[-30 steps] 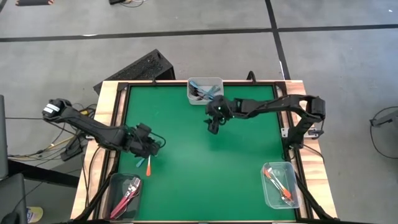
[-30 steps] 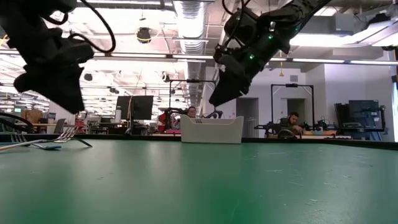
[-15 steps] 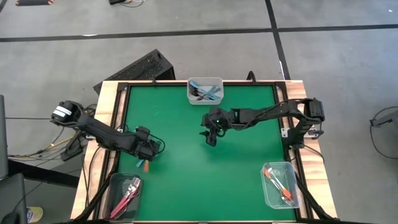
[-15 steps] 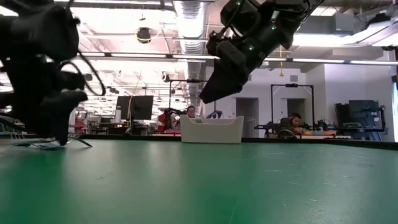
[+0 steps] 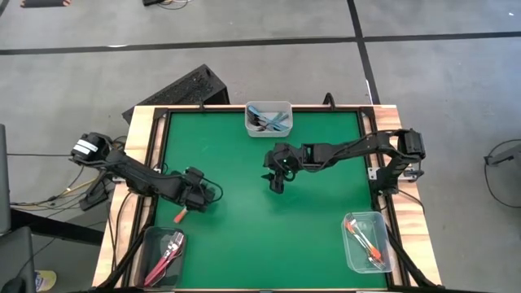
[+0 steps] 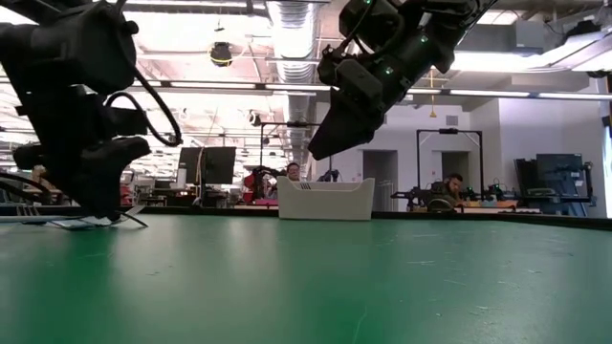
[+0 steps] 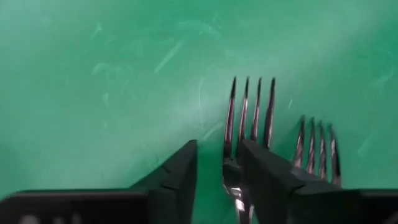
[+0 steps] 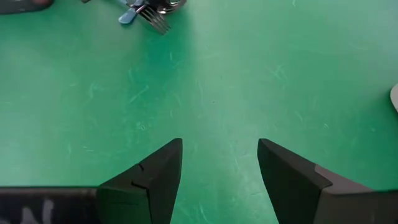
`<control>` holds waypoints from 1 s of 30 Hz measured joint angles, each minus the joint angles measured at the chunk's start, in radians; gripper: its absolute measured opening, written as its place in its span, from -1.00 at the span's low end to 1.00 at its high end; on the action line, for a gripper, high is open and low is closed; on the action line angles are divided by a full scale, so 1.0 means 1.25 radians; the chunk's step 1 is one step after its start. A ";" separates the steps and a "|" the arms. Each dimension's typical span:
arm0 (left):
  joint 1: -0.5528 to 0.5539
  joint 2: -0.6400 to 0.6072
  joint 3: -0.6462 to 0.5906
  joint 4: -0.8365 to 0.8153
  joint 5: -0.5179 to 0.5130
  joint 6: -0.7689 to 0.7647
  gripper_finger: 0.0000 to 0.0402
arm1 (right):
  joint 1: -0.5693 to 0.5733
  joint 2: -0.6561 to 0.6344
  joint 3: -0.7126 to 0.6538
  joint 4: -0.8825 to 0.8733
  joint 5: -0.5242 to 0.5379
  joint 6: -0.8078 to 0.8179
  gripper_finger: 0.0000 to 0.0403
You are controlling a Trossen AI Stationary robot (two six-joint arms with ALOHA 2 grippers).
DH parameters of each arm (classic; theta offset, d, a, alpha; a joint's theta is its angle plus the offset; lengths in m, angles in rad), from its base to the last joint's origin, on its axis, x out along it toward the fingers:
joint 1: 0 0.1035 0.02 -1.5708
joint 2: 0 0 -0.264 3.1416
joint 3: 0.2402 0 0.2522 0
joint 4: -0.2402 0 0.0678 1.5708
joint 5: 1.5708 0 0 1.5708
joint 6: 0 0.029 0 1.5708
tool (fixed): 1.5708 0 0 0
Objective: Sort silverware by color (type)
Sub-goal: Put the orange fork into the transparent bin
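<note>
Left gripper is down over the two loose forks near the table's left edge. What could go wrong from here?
1. The left gripper straddles one fork, with a second fork right beside it; closing may nudge or catch both.
2. Only the orange handle pokes out beneath the gripper in the high view, so a grip near the tines may tilt.

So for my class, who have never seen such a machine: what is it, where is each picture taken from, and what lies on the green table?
Two dark robot arms work at a green table. One picture looks down from above, one level across the tabletop, two from the wrists. Three containers of coloured-handled forks stand at the edges. The left claw is down over two loose forks, one between its fingers; whether it grips is unclear. The right claw hangs open and empty over mid-table.
</note>
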 joint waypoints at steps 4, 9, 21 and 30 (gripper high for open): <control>-0.001 0.001 0.000 0.003 0.009 0.016 -0.69 | 0.003 0.000 0.000 0.000 0.002 0.005 0.16; -0.001 0.001 0.013 -0.008 0.015 0.033 -0.88 | 0.005 0.000 0.000 0.000 0.002 0.005 0.16; -0.013 0.008 0.095 -0.119 0.090 0.128 -0.29 | 0.005 0.000 0.000 0.000 0.002 0.005 0.16; -0.016 0.004 0.032 -0.102 0.184 0.073 -0.06 | 0.015 0.000 0.000 -0.001 0.002 0.005 0.16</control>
